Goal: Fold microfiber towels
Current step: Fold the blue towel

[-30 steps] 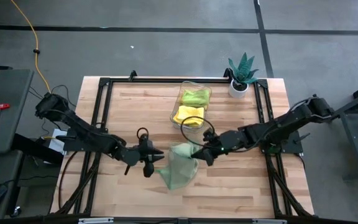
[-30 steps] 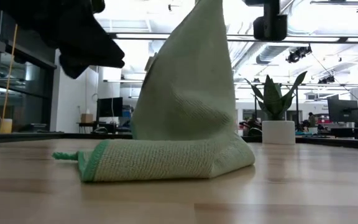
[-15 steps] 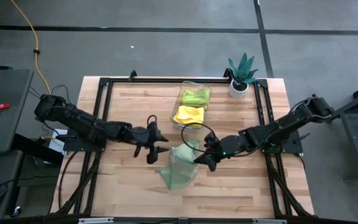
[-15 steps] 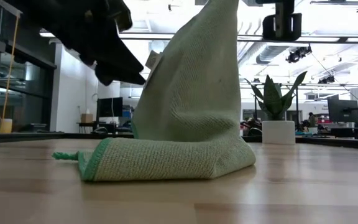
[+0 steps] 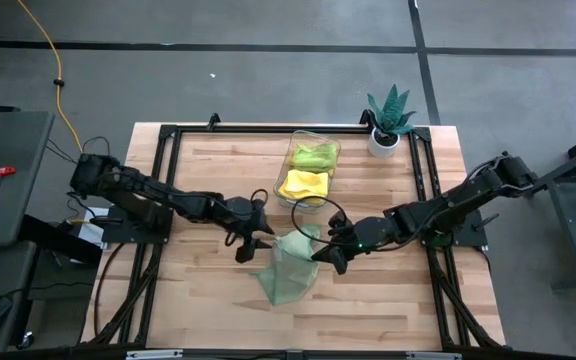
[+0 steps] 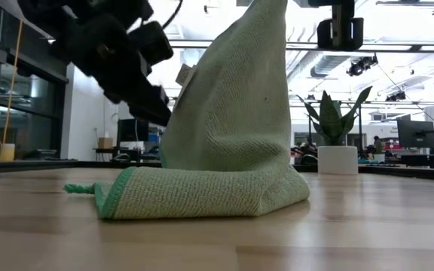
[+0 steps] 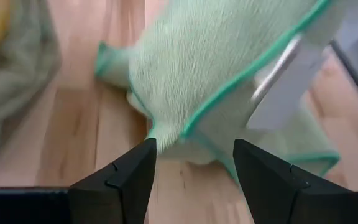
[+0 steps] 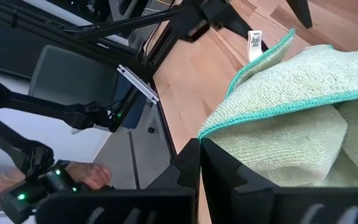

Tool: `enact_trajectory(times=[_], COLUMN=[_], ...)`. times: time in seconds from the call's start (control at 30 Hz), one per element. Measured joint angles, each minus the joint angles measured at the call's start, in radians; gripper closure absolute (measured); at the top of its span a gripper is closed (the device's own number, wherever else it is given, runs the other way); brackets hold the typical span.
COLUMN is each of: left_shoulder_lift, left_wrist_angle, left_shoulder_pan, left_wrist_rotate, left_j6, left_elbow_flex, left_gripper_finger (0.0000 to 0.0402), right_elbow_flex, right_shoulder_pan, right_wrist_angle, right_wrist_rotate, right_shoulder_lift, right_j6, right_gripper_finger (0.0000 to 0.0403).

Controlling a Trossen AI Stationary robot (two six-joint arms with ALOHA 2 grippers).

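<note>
Mint green and soft, the towel (image 5: 290,268) lies a little toward six o'clock from the middle of the table (image 5: 208,180), its lower part bunched flat on the wood and one corner pulled up into a peak. In the low view the towel (image 6: 224,143) rises like a tent from a folded base, with a darker green hem along its edge.

The right gripper (image 5: 320,252) sits at the towel's two o'clock corner, its jaws closed on the lifted edge; the right wrist view shows the hemmed towel (image 8: 297,118) pinched right at the dark jaws. The left gripper (image 5: 251,240) hovers at the towel's ten o'clock side, jaws part open and empty, just clear of the fabric. Its wrist view looks down on the towel (image 7: 216,68) and a white label beyond the right-hand finger.

Toward twelve o'clock from the towel stands a clear bin (image 5: 309,148) holding a yellow towel (image 5: 303,185) and a lime towel (image 5: 314,156). A potted plant (image 5: 388,118) sits at the table's one o'clock corner.
</note>
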Motion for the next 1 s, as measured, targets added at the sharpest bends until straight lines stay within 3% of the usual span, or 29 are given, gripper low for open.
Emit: enact_trajectory(times=[0.2,0.47,0.63,0.83,1.0], left_shoulder_lift=[0.091,0.083,0.081,0.074,-0.022], left_wrist_angle=[0.04,0.032,0.035,-0.003,-0.146], left_shoulder_pan=[-0.001,-0.003,-0.003,0.006,0.027], left_wrist_rotate=[-0.006,-0.006,0.004,0.004,0.004], left_j6=[-0.006,0.0,0.029,0.028,-0.002], left_elbow_flex=[0.053,0.062,0.062,0.062,0.062], left_gripper_finger=[0.0195,0.0207,0.0267,0.0386,0.0398], right_elbow_flex=[0.0,0.0,0.0,0.0,0.0], right_shoulder_pan=[0.0,0.0,0.0,0.0,-0.001], right_wrist_angle=[-0.005,-0.014,-0.022,-0.031,-0.041], right_wrist_rotate=[0.002,0.012,0.018,0.018,0.019], right_shoulder_lift=[0.0,0.0,0.0,0.0,0.0], right_j6=[0.002,-0.001,-0.001,-0.001,-0.001], right_gripper_finger=[0.0403,0.0403,0.0403,0.0403,0.0403])
